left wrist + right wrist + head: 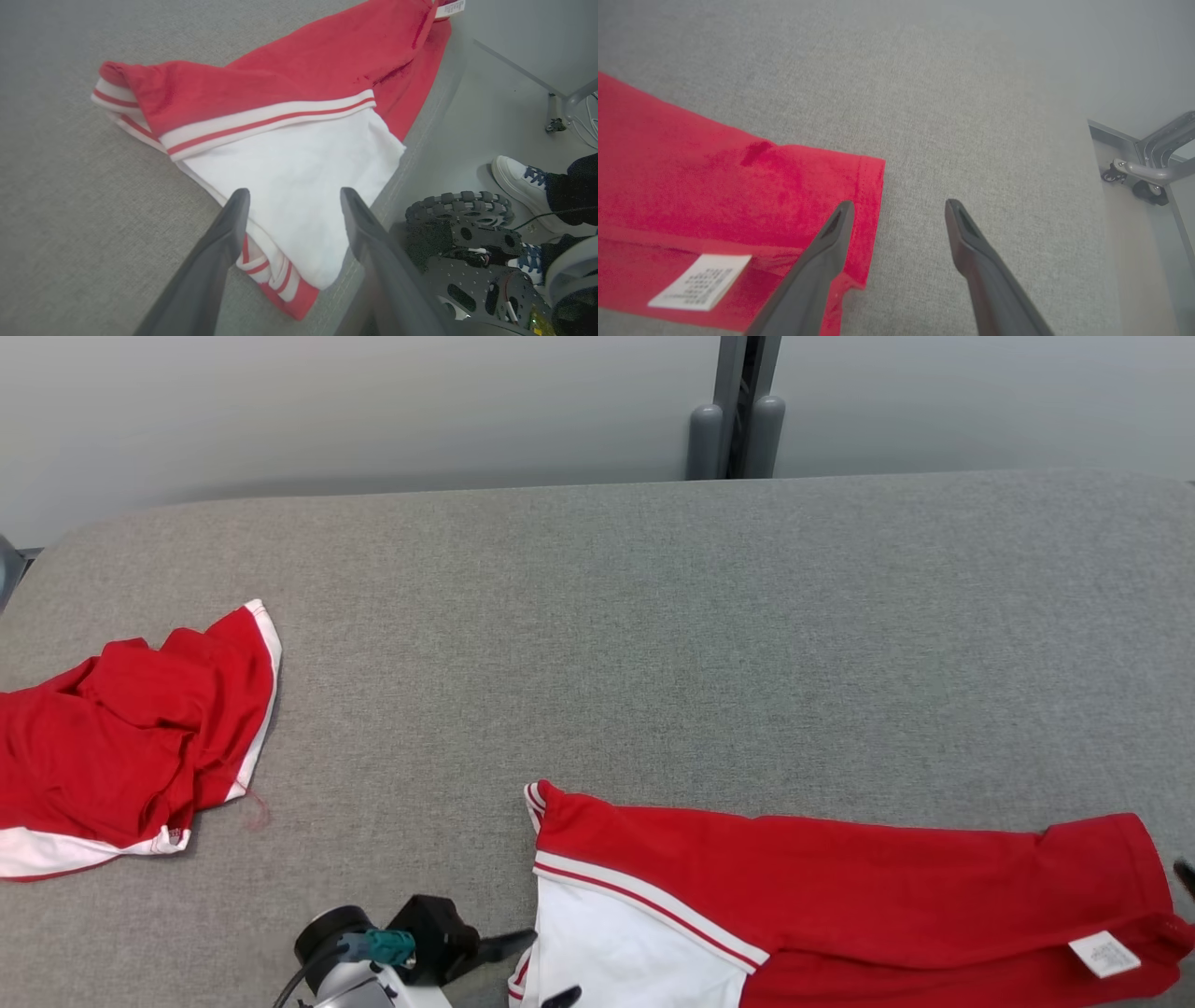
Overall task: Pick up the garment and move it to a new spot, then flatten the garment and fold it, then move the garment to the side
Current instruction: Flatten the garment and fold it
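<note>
Grey tabletop (653,616): red-and-white garment (840,868)
Left gripper (294,196): wide open, empty, over white panel (289,158)
Right gripper (899,205): wide open, empty, at red hem (871,186)

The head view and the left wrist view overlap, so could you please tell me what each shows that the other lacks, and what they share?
Head view adds: a crumpled red garment on the left of the grey table, and a grey post behind it. Left wrist view adds: a person's white shoe and the robot's wheeled base on the floor. Both: the red-and-white garment, its white label, the table, and the open left tool over the garment's white part.
</note>
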{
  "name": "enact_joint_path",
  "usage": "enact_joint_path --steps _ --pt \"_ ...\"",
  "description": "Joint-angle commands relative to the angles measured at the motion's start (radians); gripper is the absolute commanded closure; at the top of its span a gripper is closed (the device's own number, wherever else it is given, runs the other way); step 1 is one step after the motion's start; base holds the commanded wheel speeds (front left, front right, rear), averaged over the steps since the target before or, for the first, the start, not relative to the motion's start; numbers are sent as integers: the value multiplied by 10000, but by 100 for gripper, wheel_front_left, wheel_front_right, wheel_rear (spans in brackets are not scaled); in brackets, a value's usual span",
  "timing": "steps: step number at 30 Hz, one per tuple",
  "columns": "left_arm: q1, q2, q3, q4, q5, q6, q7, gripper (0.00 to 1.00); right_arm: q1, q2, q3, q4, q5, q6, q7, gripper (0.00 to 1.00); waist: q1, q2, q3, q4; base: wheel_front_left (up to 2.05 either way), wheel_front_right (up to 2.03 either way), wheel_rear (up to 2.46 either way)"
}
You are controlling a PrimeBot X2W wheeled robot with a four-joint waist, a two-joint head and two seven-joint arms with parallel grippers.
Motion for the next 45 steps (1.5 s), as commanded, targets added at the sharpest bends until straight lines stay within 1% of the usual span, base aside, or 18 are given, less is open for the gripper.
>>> enact_joint_path --steps 1,4,7,8,9,13,14,17,19,22,25,26,30,33,35,38,41,45 --pt "-79 9 138 61 25 92 -141 0 -283 -8 -146 10 194 -3 -155 0 0 0 -20 -52 0 0 0" --pt "-183 -230 562 124 -1 411 -803 0 -824 377 -573 94 -10 -3 -373 0 0 0 -83 -131 0 0 0" --pt "-185 -509 1068 324 -104 837 -1527 0 -1141 941 -1634 -188 -559 -3 -391 0 0 0 -140 -184 0 0 0" --pt "-185 -509 1068 324 -104 837 -1527 0 -1141 941 -1634 -188 -559 -3 -391 0 0 0 -140 -184 0 0 0" --pt "-223 -718 1403 548 -74 1157 -2055 0 -1021 1526 -2515 -505 -1011 -3 -387 0 0 0 -187 -203 0 0 0" --pt "-118 -1285 2241 1113 -179 1722 -2775 0 -541 2764 -4387 -1367 -2114 -3 -391 0 0 0 -291 -223 0 0 0" --pt "-118 -1285 2241 1113 -179 1722 -2775 0 -541 2764 -4387 -1367 -2114 -3 -391 0 0 0 -291 -223 0 0 0" --pt "48 -1732 3038 1403 -84 1934 -2963 0 -105 3743 -5663 -2088 -2896 -3 -392 0 0 0 -342 -231 0 0 0" --pt "189 -2098 3887 1312 292 2022 -2979 0 179 4320 -6284 -2549 -3299 -3 -392 0 0 0 -368 -224 0 0 0" --pt "800 -2672 5234 1161 1088 1975 -2985 0 503 5041 -7035 -3108 -3812 -3 -392 0 0 0 -415 -232 0 0 0" --pt "1440 -3379 6706 977 2022 1825 -2985 0 826 5614 -7345 -3481 -4213 -3 -394 0 0 0 -472 -242 0 0 0" --pt "1688 -3719 7267 922 2273 1803 -2984 0 920 5750 -7413 -3565 -4325 -3 -392 0 0 0 -497 -234 0 0 0" --pt "2651 -4810 8892 827 3789 1194 -2982 0 1290 6339 -7565 -3726 -4582 -3 -393 0 0 0 -604 -239 0 0 0" --pt "3242 -5364 9855 852 4598 745 -2983 0 1537 6635 -7602 -3634 -4683 -3 -393 0 0 0 -709 -239 0 0 0" --pt "3570 -5566 10298 941 4883 522 -2983 0 1689 6810 -7603 -3548 -4716 -3 -393 0 0 0 -758 -253 0 0 0" --pt "3915 -5660 10596 1090 5249 295 -2984 0 1864 6917 -7588 -3405 -4724 -3 -393 0 0 0 -811 -261 0 0 0" --pt "4140 -5679 10446 1169 5206 190 -2984 0 1980 6968 -7616 -3218 -4626 -3 -393 0 0 0 -849 -265 0 0 0" --pt "4226 -5672 10355 1216 5062 156 -2984 0 2069 6978 -7816 -2637 -4527 -3 -393 0 0 0 -870 -224 0 0 0"
